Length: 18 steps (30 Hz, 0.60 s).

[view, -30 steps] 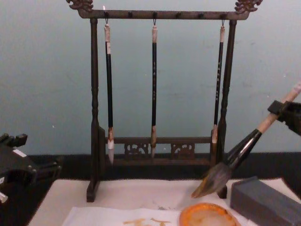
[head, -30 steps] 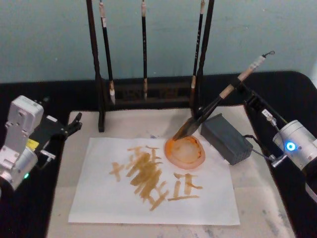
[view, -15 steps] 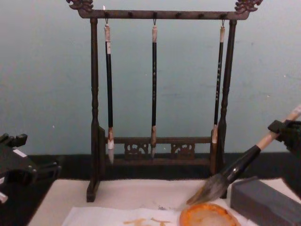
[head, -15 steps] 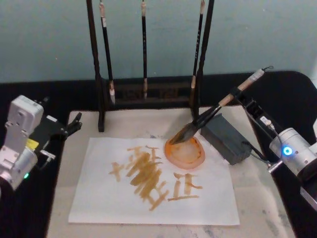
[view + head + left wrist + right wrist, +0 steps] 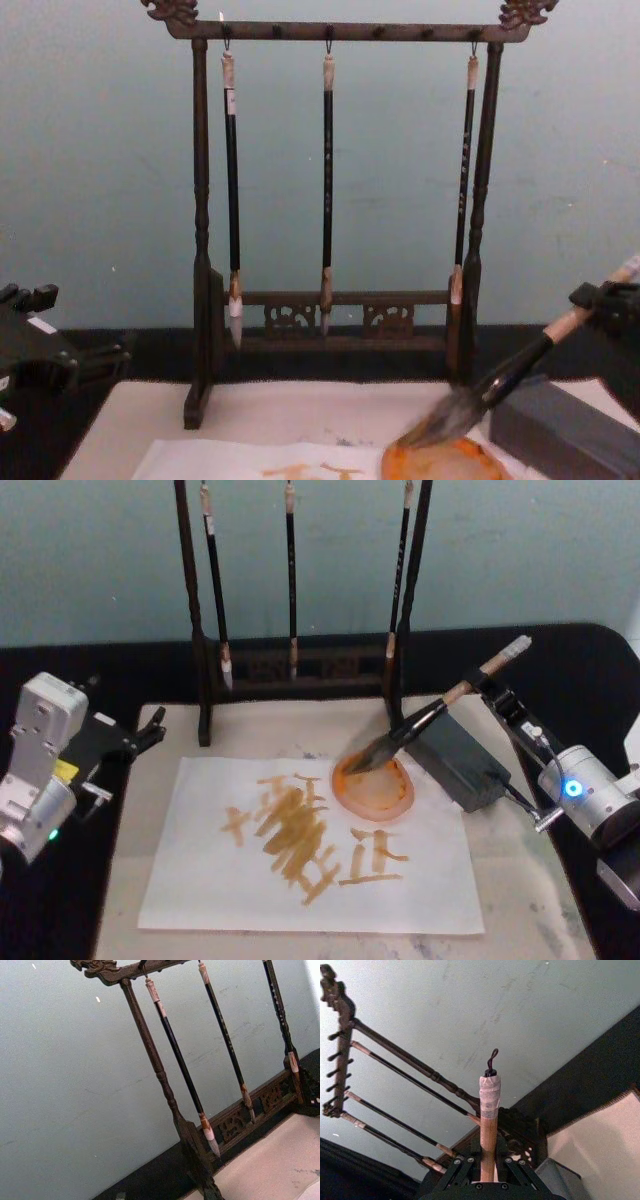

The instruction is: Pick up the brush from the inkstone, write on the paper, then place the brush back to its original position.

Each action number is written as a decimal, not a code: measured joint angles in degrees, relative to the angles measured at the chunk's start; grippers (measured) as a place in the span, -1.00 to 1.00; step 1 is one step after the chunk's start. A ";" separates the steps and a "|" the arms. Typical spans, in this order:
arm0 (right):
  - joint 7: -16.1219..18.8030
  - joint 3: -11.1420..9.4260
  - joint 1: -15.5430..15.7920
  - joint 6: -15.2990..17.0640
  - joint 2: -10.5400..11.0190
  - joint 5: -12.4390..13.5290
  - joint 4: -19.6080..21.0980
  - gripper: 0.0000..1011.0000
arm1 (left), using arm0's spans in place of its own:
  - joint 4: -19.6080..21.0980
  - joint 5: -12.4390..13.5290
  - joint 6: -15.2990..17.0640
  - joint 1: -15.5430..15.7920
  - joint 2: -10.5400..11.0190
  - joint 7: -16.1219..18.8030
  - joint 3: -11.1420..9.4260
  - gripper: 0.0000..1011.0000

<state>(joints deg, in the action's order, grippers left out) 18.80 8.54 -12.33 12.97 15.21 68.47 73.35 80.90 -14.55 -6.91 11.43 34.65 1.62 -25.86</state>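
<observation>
Right hand (image 5: 488, 686) clenched on the brush (image 5: 432, 718) high on its handle — tilted low so bristles meet the orange dish (image 5: 380, 796), handle over grey block (image 5: 468, 768); left hand (image 5: 140, 735) parked leftward.

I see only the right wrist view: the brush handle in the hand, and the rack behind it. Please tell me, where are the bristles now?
Observer: The bristles lie at the far rim of the orange dish, touching it or just above it.
Operator: Is the brush standing upright?
Observer: No. The brush leans strongly, its handle rising to the right toward the right hand.
Operator: And where is the other hand?
Observer: The left hand is parked at the left edge of the mat, apart from the paper.
</observation>
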 joint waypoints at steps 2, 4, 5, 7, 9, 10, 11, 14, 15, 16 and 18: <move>-0.18 0.19 -0.14 -0.11 0.02 0.18 -0.38 -0.65 | 0.00 0.00 0.00 0.00 0.00 0.00 0.00 1.00; -0.36 0.38 -0.29 -0.20 0.04 0.34 -0.73 -0.65 | 0.00 0.00 0.00 0.00 0.00 0.00 0.00 1.00; -0.58 0.56 -0.43 -0.31 0.07 0.49 -1.12 -0.65 | 0.00 0.00 0.00 0.00 0.00 0.00 0.00 1.00; -0.76 0.74 -0.56 -0.44 0.11 0.66 -1.46 -0.65 | 0.00 0.00 0.00 0.00 0.00 0.00 0.00 1.00; -0.97 1.00 -0.77 -0.60 0.17 0.94 -1.93 -0.65 | 0.00 0.00 0.00 0.00 0.00 0.00 0.00 1.00; -1.03 1.09 -0.82 -0.66 0.19 1.04 -2.09 -0.65 | 0.00 0.00 0.00 0.00 0.00 0.00 0.00 1.00; -1.11 1.27 -0.96 -0.72 0.21 1.22 -2.37 -0.65 | 0.00 0.00 0.00 0.00 0.00 0.00 0.00 1.00; -1.37 1.61 -1.18 -0.84 0.31 1.67 -2.81 -0.65 | 0.00 0.00 0.00 0.00 0.00 0.00 0.00 1.00; -1.44 1.68 -1.22 -0.86 0.35 1.77 -2.90 -0.65 | 0.00 0.00 0.00 0.00 0.00 0.00 0.00 1.00; -1.50 1.86 -1.30 -0.93 0.42 1.97 -3.10 -0.65 | 0.00 0.00 0.00 0.00 0.00 0.00 0.00 1.00; -1.54 2.04 -1.42 -0.96 0.52 2.16 -3.32 -0.65 | 0.00 0.00 0.00 0.00 0.00 0.00 0.00 1.00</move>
<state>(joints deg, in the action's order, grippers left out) 17.25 10.58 -13.76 12.01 15.73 70.63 70.03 80.90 -14.55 -6.91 11.43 34.65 1.62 -25.86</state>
